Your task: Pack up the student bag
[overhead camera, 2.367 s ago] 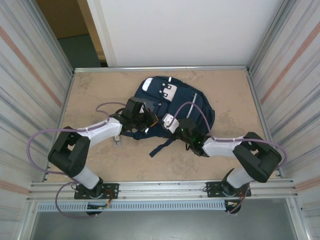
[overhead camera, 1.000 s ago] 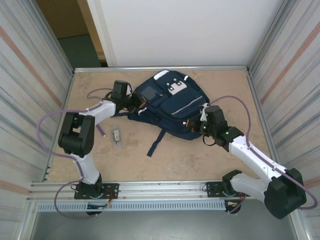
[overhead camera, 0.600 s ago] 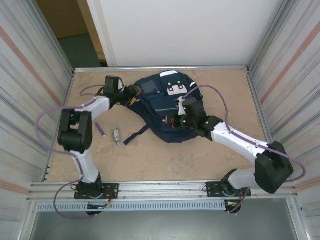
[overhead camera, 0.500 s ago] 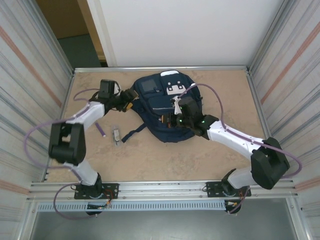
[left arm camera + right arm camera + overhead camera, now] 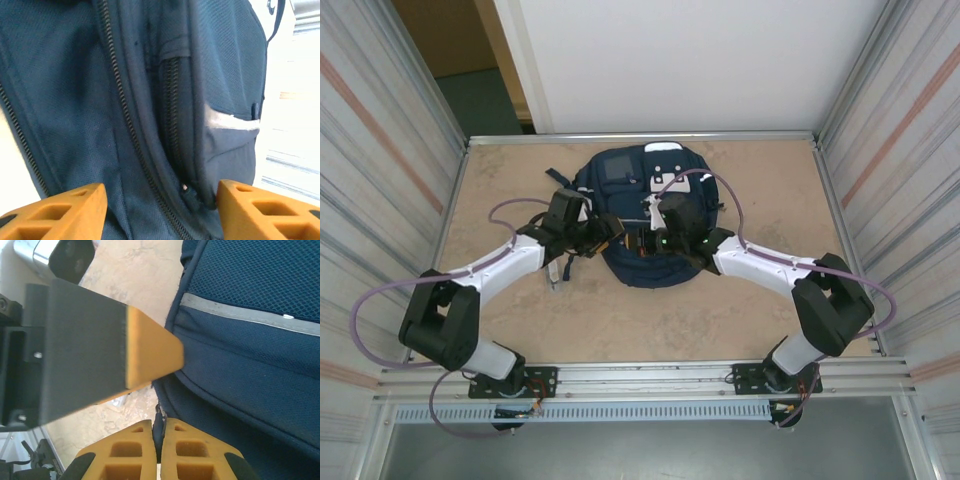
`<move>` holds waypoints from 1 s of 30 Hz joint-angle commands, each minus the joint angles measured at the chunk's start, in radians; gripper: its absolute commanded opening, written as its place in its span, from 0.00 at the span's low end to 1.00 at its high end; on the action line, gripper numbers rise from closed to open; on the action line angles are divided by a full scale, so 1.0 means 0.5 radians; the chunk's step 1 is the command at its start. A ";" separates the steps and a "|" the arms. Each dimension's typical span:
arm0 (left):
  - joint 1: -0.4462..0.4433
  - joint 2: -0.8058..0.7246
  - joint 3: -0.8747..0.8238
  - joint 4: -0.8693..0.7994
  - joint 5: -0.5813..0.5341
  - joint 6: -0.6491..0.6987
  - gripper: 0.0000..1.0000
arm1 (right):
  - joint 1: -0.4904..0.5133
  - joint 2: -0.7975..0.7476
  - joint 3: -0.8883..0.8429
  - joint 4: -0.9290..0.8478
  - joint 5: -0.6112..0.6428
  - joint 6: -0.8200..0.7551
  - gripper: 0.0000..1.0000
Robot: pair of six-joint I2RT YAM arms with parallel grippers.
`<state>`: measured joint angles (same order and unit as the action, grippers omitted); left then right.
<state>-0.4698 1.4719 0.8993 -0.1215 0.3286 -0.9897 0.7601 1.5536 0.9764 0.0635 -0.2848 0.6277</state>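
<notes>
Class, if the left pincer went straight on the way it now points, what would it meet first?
The student bag: its zipper lies dead ahead of the open left pincer, seemingly close, though depth is unclear.

— Where's the student bag (image 5: 638, 268)?
— Lying flat, front up, by the table's (image 5: 770, 190) far edge, midway across.
— Looks?
— Navy fabric, white patch at its far end, small grey square panel.

Tan tabletop (image 5: 740, 320), white back wall (image 5: 700, 60), ribbed metal side walls (image 5: 380, 150)
</notes>
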 commanded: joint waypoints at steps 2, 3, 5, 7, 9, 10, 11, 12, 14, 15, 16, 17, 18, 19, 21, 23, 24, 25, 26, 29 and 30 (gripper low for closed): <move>0.008 0.127 0.106 0.160 -0.190 -0.042 0.29 | 0.040 -0.038 0.043 0.098 0.034 0.066 0.00; 0.014 0.148 0.112 0.170 -0.186 -0.038 0.20 | 0.033 -0.067 0.021 0.069 0.064 0.063 0.00; 0.032 0.181 0.098 0.213 -0.183 -0.030 0.04 | 0.025 -0.148 -0.046 -0.001 0.121 0.002 0.00; 0.074 0.197 0.090 0.231 -0.148 -0.009 0.00 | -0.009 -0.223 -0.112 -0.111 0.167 -0.083 0.00; 0.135 0.195 0.089 0.217 -0.096 0.015 0.00 | -0.054 -0.307 -0.181 -0.228 0.252 -0.184 0.00; 0.170 0.187 0.088 0.207 -0.077 0.030 0.00 | -0.083 -0.352 -0.223 -0.293 0.331 -0.236 0.00; 0.211 0.183 0.088 0.195 -0.059 0.049 0.00 | -0.116 -0.396 -0.261 -0.343 0.393 -0.301 0.00; 0.241 0.182 0.096 0.187 -0.041 0.072 0.00 | -0.148 -0.437 -0.301 -0.362 0.429 -0.357 0.00; 0.309 0.211 0.149 0.149 0.023 0.131 0.00 | -0.243 -0.522 -0.398 -0.372 0.509 -0.437 0.00; 0.336 0.234 0.188 0.127 0.063 0.178 0.00 | -0.297 -0.552 -0.432 -0.370 0.517 -0.447 0.00; 0.360 0.271 0.240 0.089 0.091 0.242 0.00 | -0.365 -0.578 -0.460 -0.366 0.500 -0.446 0.00; 0.382 0.317 0.310 0.039 0.093 0.304 0.00 | -0.427 -0.601 -0.474 -0.371 0.471 -0.450 0.00; 0.398 0.364 0.365 -0.005 0.094 0.346 0.00 | -0.461 -0.621 -0.476 -0.377 0.445 -0.471 0.00; 0.422 0.432 0.432 -0.035 0.101 0.386 0.00 | -0.474 -0.641 -0.473 -0.379 0.433 -0.522 0.00; 0.479 0.568 0.571 -0.087 0.153 0.391 0.00 | -0.451 -0.658 -0.441 -0.384 0.420 -0.614 0.00; 0.523 0.718 0.721 -0.093 0.208 0.382 0.03 | -0.403 -0.637 -0.347 -0.433 0.434 -0.624 0.00; 0.539 0.774 0.788 -0.098 0.226 0.378 0.05 | -0.379 -0.614 -0.291 -0.468 0.446 -0.601 0.00; 0.546 0.834 0.855 -0.101 0.243 0.392 0.08 | -0.341 -0.581 -0.222 -0.505 0.438 -0.572 0.00; 0.557 0.898 0.942 -0.106 0.247 0.424 0.15 | -0.302 -0.545 -0.162 -0.517 0.400 -0.558 0.00; 0.615 0.972 1.120 -0.272 0.315 0.495 0.38 | -0.157 -0.442 -0.047 -0.481 0.432 -0.544 0.00; 0.638 0.941 1.118 -0.305 0.350 0.491 0.42 | -0.126 -0.410 -0.008 -0.475 0.445 -0.536 0.00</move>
<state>-0.2081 1.9579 1.4036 -0.2157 0.5339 -0.7898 0.6472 1.3270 0.9058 -0.1471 -0.0673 0.3725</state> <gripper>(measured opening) 0.406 0.057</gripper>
